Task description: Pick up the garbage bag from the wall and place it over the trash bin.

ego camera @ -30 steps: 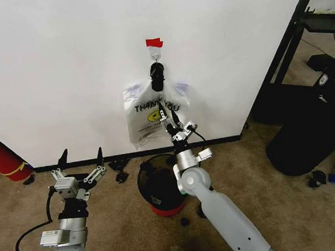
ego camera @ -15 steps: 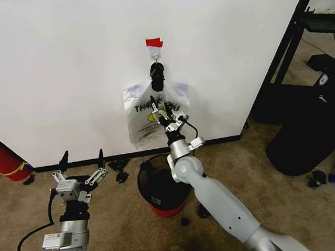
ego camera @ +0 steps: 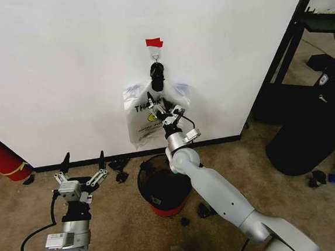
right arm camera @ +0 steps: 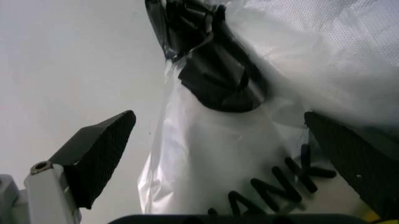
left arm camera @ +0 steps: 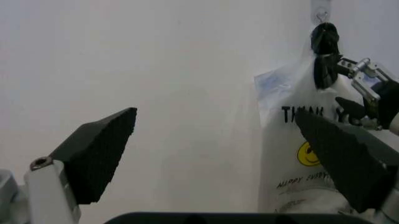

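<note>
Item: crinkly white plastic garbage bag (ego camera: 148,115) with black "THANK YOU" print, hanging by black-wrapped handles from small metal hook (ego camera: 156,58) on plain white wall (ego camera: 62,64). Right gripper (ego camera: 161,105) is reaching in, fingers spread, apparently lining up on the handles. Left gripper (ego camera: 82,167) is idling low, fingers spread. Black wire-mesh trash bin (ego camera: 160,188) is standing below.

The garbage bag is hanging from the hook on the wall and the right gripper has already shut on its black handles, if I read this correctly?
Not quite. The garbage bag does hang from the hook on the wall, but the right gripper is open: the right wrist view shows its fingers spread either side of the black handles, not shut on them.
</note>
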{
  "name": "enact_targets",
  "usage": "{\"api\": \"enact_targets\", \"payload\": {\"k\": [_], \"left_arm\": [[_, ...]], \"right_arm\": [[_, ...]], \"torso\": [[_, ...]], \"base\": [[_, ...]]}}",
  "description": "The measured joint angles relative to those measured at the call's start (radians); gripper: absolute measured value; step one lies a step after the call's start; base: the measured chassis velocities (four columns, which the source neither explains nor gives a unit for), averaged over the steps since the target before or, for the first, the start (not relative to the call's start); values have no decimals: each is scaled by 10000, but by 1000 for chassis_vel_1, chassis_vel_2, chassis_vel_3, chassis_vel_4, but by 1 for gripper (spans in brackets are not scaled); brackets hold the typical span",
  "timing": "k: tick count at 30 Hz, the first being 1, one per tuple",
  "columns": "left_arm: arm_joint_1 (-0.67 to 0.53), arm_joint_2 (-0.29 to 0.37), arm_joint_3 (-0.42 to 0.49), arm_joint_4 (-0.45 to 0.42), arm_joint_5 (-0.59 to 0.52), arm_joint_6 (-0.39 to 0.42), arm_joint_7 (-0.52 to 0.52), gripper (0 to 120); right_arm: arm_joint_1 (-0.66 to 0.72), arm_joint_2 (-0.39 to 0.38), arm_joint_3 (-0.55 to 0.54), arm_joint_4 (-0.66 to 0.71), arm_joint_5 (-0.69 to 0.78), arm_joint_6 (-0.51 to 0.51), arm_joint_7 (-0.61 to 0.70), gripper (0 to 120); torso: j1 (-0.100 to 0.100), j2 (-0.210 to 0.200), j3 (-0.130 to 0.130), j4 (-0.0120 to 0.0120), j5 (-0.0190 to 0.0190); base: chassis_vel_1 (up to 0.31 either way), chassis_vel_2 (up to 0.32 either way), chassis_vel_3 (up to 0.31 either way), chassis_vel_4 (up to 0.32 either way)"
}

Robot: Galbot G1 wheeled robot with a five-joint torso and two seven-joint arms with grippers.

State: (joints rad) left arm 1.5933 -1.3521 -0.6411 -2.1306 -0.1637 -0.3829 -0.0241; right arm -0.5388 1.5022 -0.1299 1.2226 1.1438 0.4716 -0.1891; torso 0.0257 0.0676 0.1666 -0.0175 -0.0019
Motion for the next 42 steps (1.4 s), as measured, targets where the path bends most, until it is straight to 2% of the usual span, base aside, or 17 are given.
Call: {"api": "enact_targets", "payload": {"k": [15, 19, 21, 26, 36, 42], "left_arm": [[79, -12, -1, 60, 64, -142, 17, 100], [54, -11, 31, 100, 68, -151, 20, 100], [44, -7, 38, 112, 68, -152, 21, 100], [-8, 12, 79, 181, 68, -152, 22, 100], [-60, 47, 130, 244, 66, -152, 26, 100], [-77, 57, 141, 265, 62, -152, 27, 100]], "right_arm": [[233, 292, 444, -262, -217, -26, -191, 99], [251, 295, 447, -252, -255, -40, -242, 84], [266, 294, 447, -250, -267, -42, -254, 81], [289, 283, 486, -227, -309, -54, -335, 61], [327, 235, 592, -275, -392, -81, -360, 58], [338, 227, 667, -331, -424, -100, -416, 46]], "torso": [[0, 0, 0, 1, 0], [-1, 1, 0, 0, 0], [-1, 1, 0, 0, 0], [0, 2, 0, 0, 0], [-1, 2, 0, 0, 0], [0, 2, 0, 0, 0]], "base": [[0, 0, 0, 0], [0, 0, 0, 0], [0, 0, 0, 0], [0, 0, 0, 0], [0, 0, 0, 0], [0, 0, 0, 0]]}}
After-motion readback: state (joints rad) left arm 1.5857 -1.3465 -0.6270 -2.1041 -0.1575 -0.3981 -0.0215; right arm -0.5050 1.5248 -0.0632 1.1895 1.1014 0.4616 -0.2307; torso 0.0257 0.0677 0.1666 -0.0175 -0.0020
